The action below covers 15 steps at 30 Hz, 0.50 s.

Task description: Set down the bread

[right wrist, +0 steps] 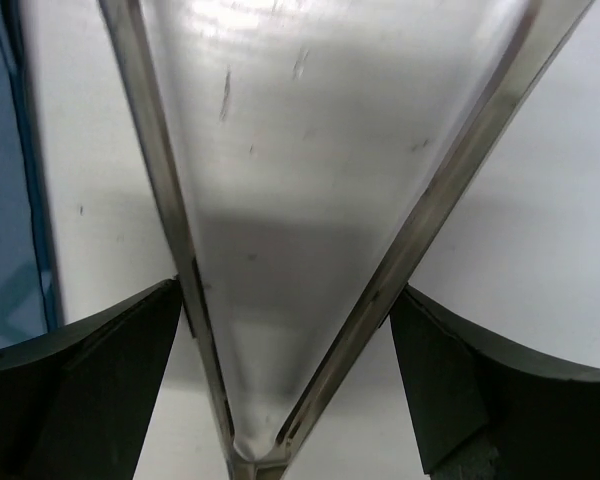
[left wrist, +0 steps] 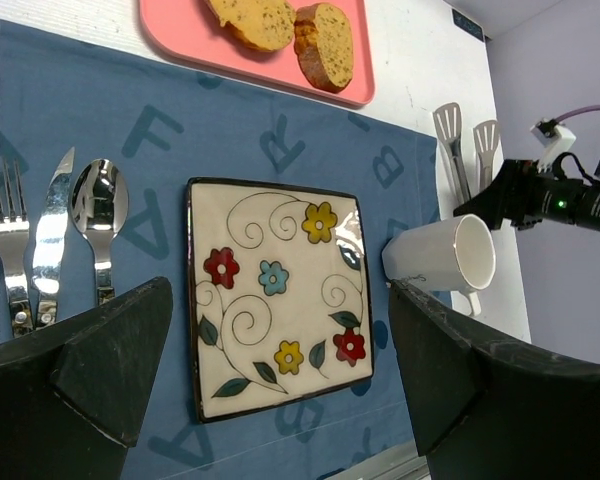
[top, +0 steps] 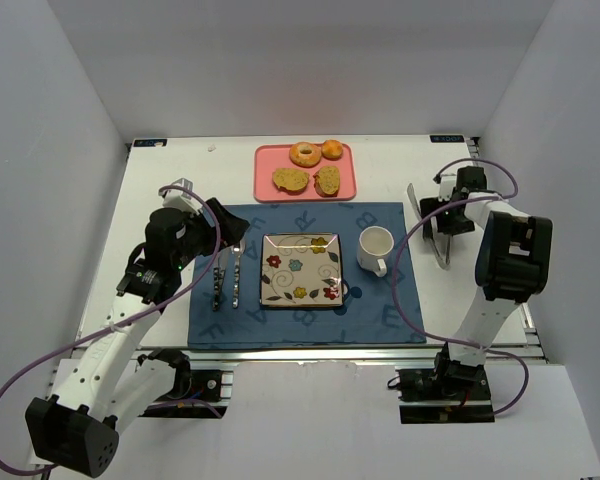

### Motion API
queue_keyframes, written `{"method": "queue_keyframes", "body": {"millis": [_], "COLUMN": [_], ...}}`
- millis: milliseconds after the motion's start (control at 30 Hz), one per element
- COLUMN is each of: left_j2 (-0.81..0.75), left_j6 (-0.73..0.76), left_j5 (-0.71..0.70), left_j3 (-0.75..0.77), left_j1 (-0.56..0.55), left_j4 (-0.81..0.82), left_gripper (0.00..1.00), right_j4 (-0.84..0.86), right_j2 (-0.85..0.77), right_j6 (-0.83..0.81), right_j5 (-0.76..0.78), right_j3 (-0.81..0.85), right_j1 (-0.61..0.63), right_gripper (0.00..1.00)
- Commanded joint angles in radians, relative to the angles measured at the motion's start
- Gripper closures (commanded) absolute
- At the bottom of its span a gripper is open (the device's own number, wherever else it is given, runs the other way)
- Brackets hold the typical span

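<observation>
Left gripper hangs over the left part of the blue placemat, fingers wide and holding nothing; judged to be parked clear of the working side. Fork, knife and spoon lie side by side left of the flowered plate, which is bare and is the likely destination. Beyond it, the bread is on the pink tray: two slices, a ring-shaped piece and a small roll, none lifted. A white mug stands just right of the plate. Metal tongs lie on the bare table off the mat's right edge. Right gripper is low over them, fingers spread wide astride the hinge end, apparently positioned to take them up; contact cannot be confirmed.
</observation>
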Motion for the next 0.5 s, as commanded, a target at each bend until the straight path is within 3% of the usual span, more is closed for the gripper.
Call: {"method": "queue_keyframes", "body": {"millis": [0, 133, 233, 300, 467], "left_j2": [-0.012, -0.006, -0.002, 0.003, 0.004], "left_j6": [-0.005, -0.005, -0.005, -0.004, -0.004], "left_j5": [-0.020, -0.020, -0.017, -0.017, -0.019], "left_j3": [0.040, 0.047, 0.056, 0.067, 0.069], "left_j1": [0.001, 0.000, 0.000, 0.001, 0.000], "left_j4": [-0.025, -0.029, -0.031, -0.036, -0.029], "left_gripper": [0.02, 0.02, 0.02, 0.02, 0.02], "right_j4": [0.034, 0.051, 0.046, 0.046, 0.051], "right_j2": [0.044, 0.094, 0.105, 0.090, 0.012], "right_j6": [0.045, 0.046, 0.048, 0.039, 0.035], "right_j5": [0.026, 0.017, 0.003, -0.008, -0.048], "right_j3": [0.071, 0.112, 0.126, 0.120, 0.078], "right_j1": [-0.005, -0.005, -0.005, -0.005, -0.010], "right_gripper": [0.12, 0.15, 0.26, 0.43, 0.71]}}
